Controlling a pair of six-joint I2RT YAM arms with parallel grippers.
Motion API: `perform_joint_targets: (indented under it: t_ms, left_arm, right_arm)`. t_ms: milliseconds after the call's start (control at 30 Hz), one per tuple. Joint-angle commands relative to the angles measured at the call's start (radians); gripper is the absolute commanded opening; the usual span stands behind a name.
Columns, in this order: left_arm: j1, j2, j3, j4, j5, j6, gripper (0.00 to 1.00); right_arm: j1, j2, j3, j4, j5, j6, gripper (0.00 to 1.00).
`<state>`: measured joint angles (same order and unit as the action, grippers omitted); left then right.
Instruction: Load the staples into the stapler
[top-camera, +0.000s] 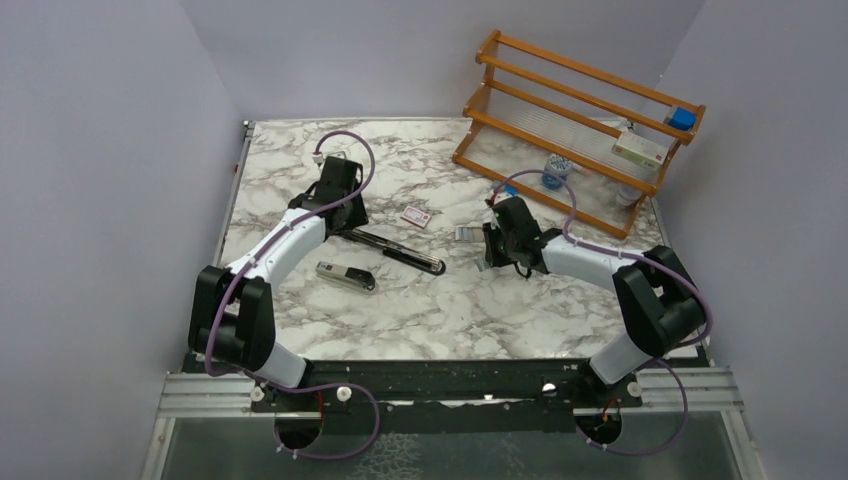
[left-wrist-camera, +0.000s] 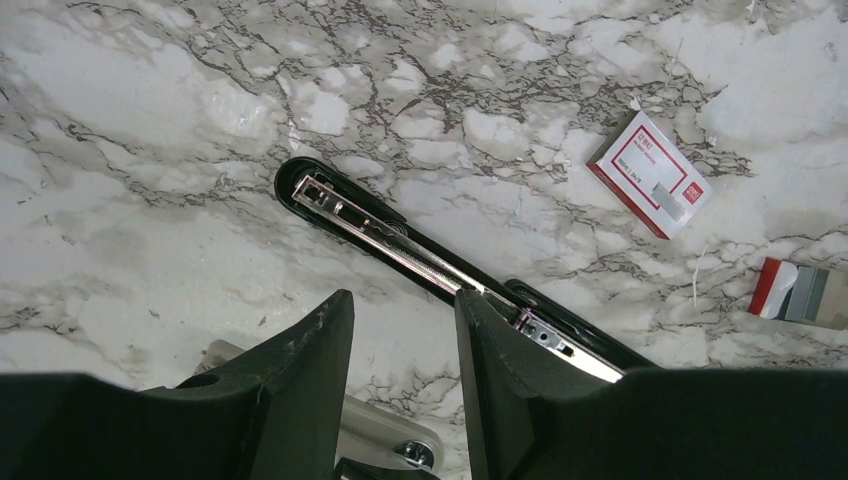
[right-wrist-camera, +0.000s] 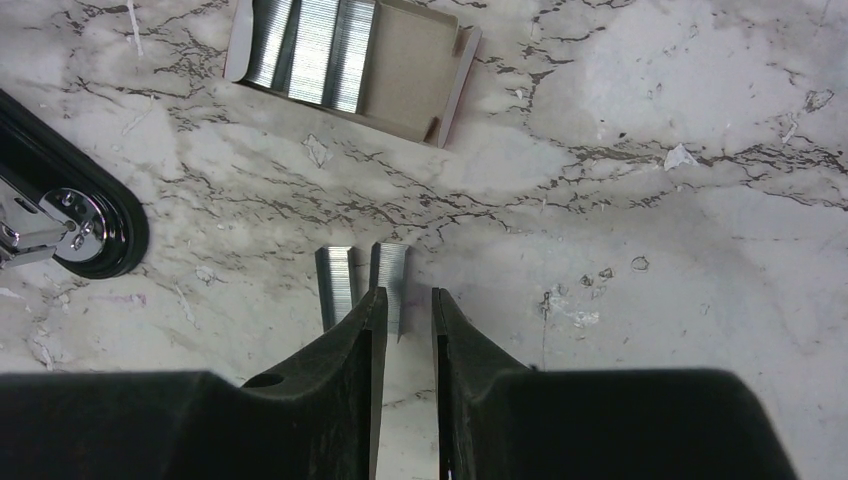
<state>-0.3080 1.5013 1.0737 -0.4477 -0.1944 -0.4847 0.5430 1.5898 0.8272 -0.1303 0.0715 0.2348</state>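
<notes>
Two loose staple strips (right-wrist-camera: 337, 285) lie side by side on the marble table (top-camera: 450, 310), at 12 o'clock just ahead of the right gripper (right-wrist-camera: 408, 295). Its jaws stand only a narrow slit apart. The right-hand strip reaches down into that slit, partly behind one fingertip, and I cannot tell whether it is pinched.

At 11 o'clock from those fingertips sits the open tray (right-wrist-camera: 405, 70), with more strips packed in its left half.

Seen from above, the stapler (top-camera: 395, 250) lies opened flat just left of the table's middle, running from 10 o'clock to 4 o'clock with its silver channel facing up.

The left gripper (left-wrist-camera: 405, 297) hovers over the stapler's 10 o'clock end. Its jaws are parted with marble and part of a dark and silver object showing between them, and the stapler passes behind one finger.

The pink-red box cover (top-camera: 417, 216), white label up, rests at 1 o'clock from the stapler's middle, apart from it. The tray is at 3 o'clock of that cover.

One small dark and silver object (top-camera: 346, 276) lies at 8 o'clock of the stapler. The wooden rack (top-camera: 590, 72) stands in the table's 1 o'clock corner.
</notes>
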Motion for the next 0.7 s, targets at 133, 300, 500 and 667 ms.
perform_joint_targets:
  t_ms: [133,300,500,667]
  left_arm:
    - [0.000,-0.001,0.019,0.030,0.023,0.013,0.45]
    - [0.000,0.001,0.014,0.031,0.021,0.011,0.45]
    - [0.000,0.000,0.007,0.034,0.021,0.011,0.45]
    - [0.001,-0.014,0.005,0.052,0.036,0.032,0.45]
  right_arm:
    - [-0.005,0.023,0.006,-0.024,-0.034,0.017,0.23]
    - [-0.005,0.039,0.017,-0.032,-0.035,0.015,0.20]
    - [-0.005,0.067,0.037,-0.055,-0.044,0.009,0.13]
    - [-0.005,0.056,0.032,-0.041,-0.052,0.004,0.01]
